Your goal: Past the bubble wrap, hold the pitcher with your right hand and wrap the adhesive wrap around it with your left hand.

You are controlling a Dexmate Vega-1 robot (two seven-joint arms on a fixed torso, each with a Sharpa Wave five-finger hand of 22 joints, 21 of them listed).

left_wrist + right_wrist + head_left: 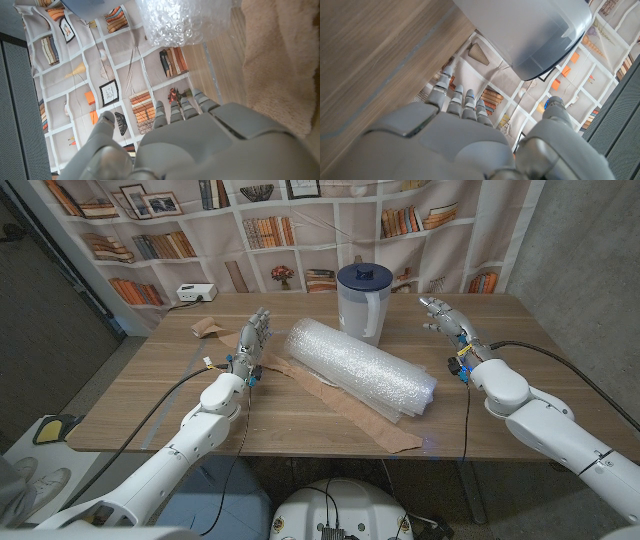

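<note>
Pitcher: a translucent plastic pitcher with a dark blue round lid (362, 301) stands upright at the far middle of the wooden table (520, 405), just behind the far end of the bubble wrap roll.
Pitcher axis: its long axis is vertical; a pale handle shows on the side facing the right robot hand.
Key relation: the pitcher lies ahead of the right robot hand (445, 319) and inward toward the table's middle, near but apart. In the right wrist view the pitcher body (530, 35) looms close beyond the fingertips (462, 97), with a gap between.
Nearer hand: the right, by my judgement; the left has the roll between it and the pitcher.
Right robot hand: released, fingers extended and apart, holding nothing, reaching forward above the table.
Left robot hand: the left robot hand (250, 345) is also released, fingers straight and pointing away from the robot, just beside the near-left flank of the roll.
Bubble wrap: a clear rolled cylinder of bubble wrap (360, 365) lies diagonally across the table's middle on a sheet of brown paper (375, 425).
Adhesive wrap: I cannot tell which item it is.
Next move, judged: the right robot hand needs to swing inward and close round the pitcher's body.
</note>
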